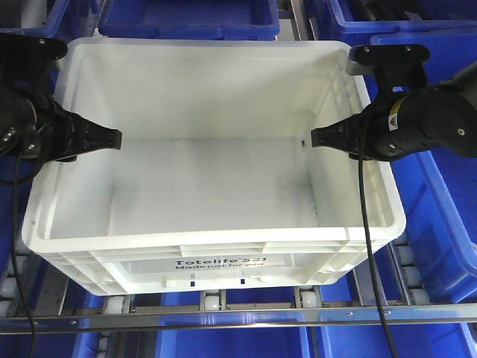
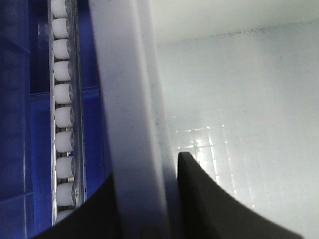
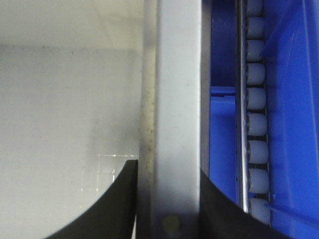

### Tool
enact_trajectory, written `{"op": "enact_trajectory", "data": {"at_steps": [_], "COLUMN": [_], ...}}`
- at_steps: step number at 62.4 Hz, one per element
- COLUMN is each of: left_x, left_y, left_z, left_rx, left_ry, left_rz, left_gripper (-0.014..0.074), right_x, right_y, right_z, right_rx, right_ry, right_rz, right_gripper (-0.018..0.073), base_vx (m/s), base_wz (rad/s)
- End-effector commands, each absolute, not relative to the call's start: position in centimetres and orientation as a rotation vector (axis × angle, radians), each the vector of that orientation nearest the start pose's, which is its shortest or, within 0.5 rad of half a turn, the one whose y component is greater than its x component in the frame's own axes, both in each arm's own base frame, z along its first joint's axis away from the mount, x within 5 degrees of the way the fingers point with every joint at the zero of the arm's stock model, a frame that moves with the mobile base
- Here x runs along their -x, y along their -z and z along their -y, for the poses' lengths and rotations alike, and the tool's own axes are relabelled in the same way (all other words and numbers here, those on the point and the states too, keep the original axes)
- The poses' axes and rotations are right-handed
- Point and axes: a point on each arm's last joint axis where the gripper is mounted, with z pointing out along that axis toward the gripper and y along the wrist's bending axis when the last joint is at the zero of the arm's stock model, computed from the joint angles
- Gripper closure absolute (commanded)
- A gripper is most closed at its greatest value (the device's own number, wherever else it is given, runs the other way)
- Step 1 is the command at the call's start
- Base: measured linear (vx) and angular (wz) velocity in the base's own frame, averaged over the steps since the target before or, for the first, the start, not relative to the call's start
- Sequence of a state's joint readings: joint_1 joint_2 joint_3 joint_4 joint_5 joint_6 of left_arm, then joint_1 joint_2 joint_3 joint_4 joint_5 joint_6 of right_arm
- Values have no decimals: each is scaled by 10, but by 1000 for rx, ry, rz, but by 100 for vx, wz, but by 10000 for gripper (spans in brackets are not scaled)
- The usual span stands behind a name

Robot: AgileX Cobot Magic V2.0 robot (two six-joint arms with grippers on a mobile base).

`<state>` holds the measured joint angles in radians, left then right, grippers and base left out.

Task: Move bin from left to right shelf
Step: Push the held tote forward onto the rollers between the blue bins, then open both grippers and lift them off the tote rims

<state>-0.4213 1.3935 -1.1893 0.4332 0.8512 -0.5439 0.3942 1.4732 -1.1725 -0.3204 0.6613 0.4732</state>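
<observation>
The bin [image 1: 212, 186] is held above the roller shelf [image 1: 223, 317], left hand [image 1: 104, 139] and right hand [image 1: 328, 138] each clamping a side wall; lifting well likely demands level, matched motion

The white bin [image 1: 212, 186] carries black print on its near outer wall, seen upright from the front camera: "Totelife 521" above "Made just for you". A small yellow label on the right arm [image 1: 425, 112] is too small to read.

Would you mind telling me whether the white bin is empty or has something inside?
Empty: the front view shows the bin's bare white floor and inner walls, with nothing lying inside.
</observation>
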Motion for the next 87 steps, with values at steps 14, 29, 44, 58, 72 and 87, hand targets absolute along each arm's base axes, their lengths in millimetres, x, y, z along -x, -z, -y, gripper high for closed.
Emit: {"op": "enact_trajectory", "data": {"at_steps": [14, 29, 44, 58, 72, 87], "left_x": [-293, -294, -294, -292, -278, -238], "left_y": [-345, -345, -344, -346, -364, -395], "left_z": [93, 93, 93, 92, 86, 80], "left_rx": [-210, -218, -212, -205, -186, -265], "left_ry": [-207, -223, -220, -220, -194, -45], "left_rz": [-2279, -2275, -2284, -2286, -2238, -2200], "left_gripper": [572, 470, 202, 0, -20, -11], "right_x": [-304, -304, -304, -304, -295, -259], "right_y": [-341, -341, -341, -340, -354, -364], "right_z": [-104, -104, -104, -103, -99, -88], "right_rx": [170, 172, 172, 171, 169, 236], "right_ry": [-59, -56, -56, -44, -54, -84], "right_rz": [-2213, -2218, -2218, -2231, -2188, -2064], "right_gripper": [522, 298, 13, -100, -80, -15], "base_vx": [0, 0, 0, 0, 0, 0], "base_wz": [0, 0, 0, 0, 0, 0]}}
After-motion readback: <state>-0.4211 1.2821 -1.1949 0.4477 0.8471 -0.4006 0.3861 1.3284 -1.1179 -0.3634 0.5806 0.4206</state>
